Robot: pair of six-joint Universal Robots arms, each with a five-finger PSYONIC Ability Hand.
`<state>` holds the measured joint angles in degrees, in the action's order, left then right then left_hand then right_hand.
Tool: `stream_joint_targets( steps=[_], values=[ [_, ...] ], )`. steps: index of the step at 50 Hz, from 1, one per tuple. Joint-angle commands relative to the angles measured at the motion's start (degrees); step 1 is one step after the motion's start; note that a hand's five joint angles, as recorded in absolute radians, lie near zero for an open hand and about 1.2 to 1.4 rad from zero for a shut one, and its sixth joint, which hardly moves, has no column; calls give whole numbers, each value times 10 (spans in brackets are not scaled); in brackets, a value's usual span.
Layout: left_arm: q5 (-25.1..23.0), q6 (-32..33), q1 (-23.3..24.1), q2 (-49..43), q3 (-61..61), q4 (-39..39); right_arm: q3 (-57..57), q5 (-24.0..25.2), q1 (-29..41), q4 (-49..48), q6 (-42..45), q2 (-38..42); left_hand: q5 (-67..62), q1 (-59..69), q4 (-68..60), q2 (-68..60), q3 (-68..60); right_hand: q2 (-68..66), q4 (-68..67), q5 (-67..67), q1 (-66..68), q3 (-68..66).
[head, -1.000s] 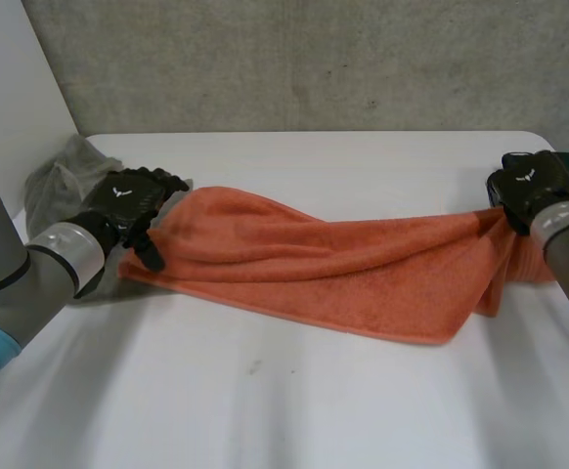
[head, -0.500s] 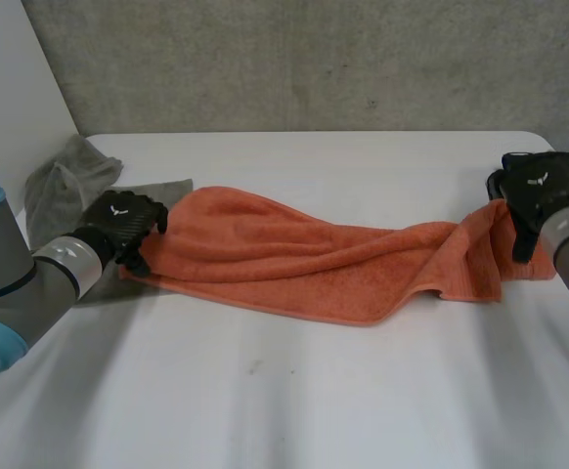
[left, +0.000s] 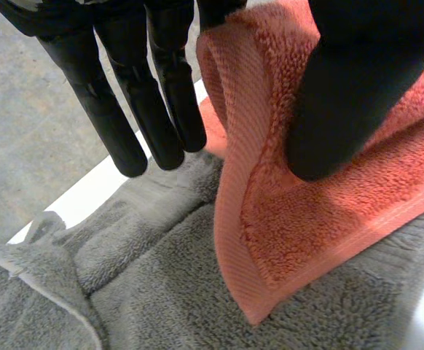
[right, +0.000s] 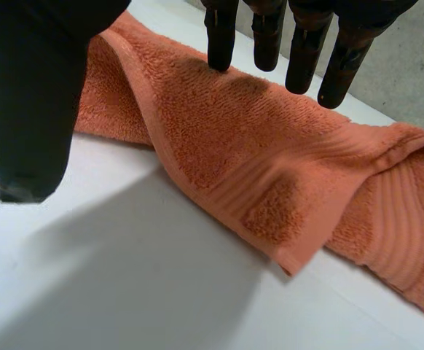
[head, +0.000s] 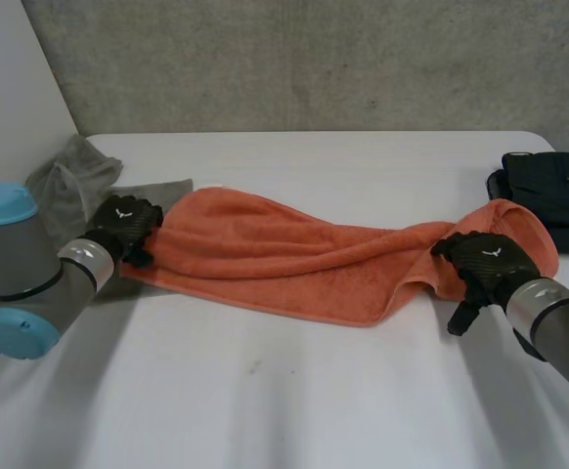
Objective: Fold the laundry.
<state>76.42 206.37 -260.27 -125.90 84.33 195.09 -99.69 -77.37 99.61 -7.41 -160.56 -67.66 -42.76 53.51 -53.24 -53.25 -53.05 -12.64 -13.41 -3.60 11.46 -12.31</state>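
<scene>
Orange towel (head: 294, 264): lies rumpled lengthwise across the table (head: 265, 391), probably drawn out for flattening.
Left hand (head: 125, 227): pinches one end corner, over a grey cloth (head: 69, 181).
Right hand (head: 485, 262): fingers spread above the other end, holding nothing.
Writing: none legible; a white emblem on each hand.

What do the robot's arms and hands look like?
The left arm and right arm are fat grey tubes with a silver band at the wrist. The left one has round light-blue caps. The left hand and right hand are black, with long fingers and a small white mark on the back.
</scene>
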Motion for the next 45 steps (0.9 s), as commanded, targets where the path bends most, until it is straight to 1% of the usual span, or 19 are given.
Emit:
stream_joint_targets(
  steps=[1,5,10,13,14,15,16,21,24,26,29,30,33,34,39,40,43,44,45],
  values=[
    [11,-5,5,6,1,-7,35,-28,30,-60,-19,60,-256,248,-251,-251,-253,-35,-27,-25,47,-38],
    [16,-10,6,21,7,-14,56,-52,47,-81,-19,89,-272,265,-268,-268,-270,-84,-76,-74,95,-87],
    [30,-38,12,75,20,-72,85,-82,59,-96,-19,126,-272,265,-268,-268,-270,-205,-197,-195,216,-208],
    [32,-54,13,98,22,-99,102,-109,60,-104,-19,140,-272,265,-268,-268,-270,-354,-346,-344,366,-357],
    [32,-64,14,116,24,-116,106,-117,60,-106,-19,142,-272,265,-268,-268,-270,-433,-425,-423,445,-436],
    [32,-68,14,124,25,-123,111,-131,59,-109,-19,141,-272,265,-268,-268,-270,-593,-586,-584,605,-597],
    [33,-70,14,133,27,-131,113,-139,59,-110,-19,139,-272,265,-268,-268,-270,-665,-657,-655,677,-668],
    [34,-77,11,204,42,-172,111,-154,52,-100,3,98,-272,265,-268,-268,-270,-674,-666,-664,685,-677],
    [34,-77,7,241,50,-191,98,-143,51,-72,53,17,-272,265,-268,-268,-270,-674,-666,-664,685,-677],
    [34,-77,6,273,56,-213,91,-119,39,-26,111,-40,-272,265,-268,-268,-270,-674,-666,-664,685,-677],
    [30,-83,1,313,66,-247,91,-88,16,29,173,-86,-272,265,-268,-268,-270,-674,-666,-664,685,-677],
    [29,-84,0,319,69,-254,92,-68,3,68,212,-110,-272,265,-268,-268,-270,-674,-666,-664,685,-677],
    [27,-95,-1,334,81,-280,98,-49,-6,126,264,-135,-272,265,-268,-268,-270,-674,-666,-664,685,-677],
    [27,-98,-1,334,84,-284,106,-47,-6,162,292,-143,-272,265,-268,-268,-270,-674,-666,-664,685,-677],
    [25,-121,-2,324,116,-283,112,-36,-10,216,300,-142,-272,265,-268,-268,-270,-674,-666,-664,685,-677],
    [26,-127,-1,301,123,-272,111,-35,-9,216,299,-136,-272,265,-268,-268,-270,-674,-666,-664,685,-677],
    [32,-130,7,235,123,-240,114,-36,-6,211,299,-79,-272,265,-268,-268,-270,-674,-666,-664,685,-677],
    [34,-131,13,196,117,-218,117,-38,-5,209,300,-64,-272,265,-268,-268,-270,-674,-666,-664,685,-677],
    [35,-132,17,178,112,-207,132,-43,-4,208,300,-29,-272,265,-268,-268,-270,-674,-666,-664,685,-677]
  ],
)
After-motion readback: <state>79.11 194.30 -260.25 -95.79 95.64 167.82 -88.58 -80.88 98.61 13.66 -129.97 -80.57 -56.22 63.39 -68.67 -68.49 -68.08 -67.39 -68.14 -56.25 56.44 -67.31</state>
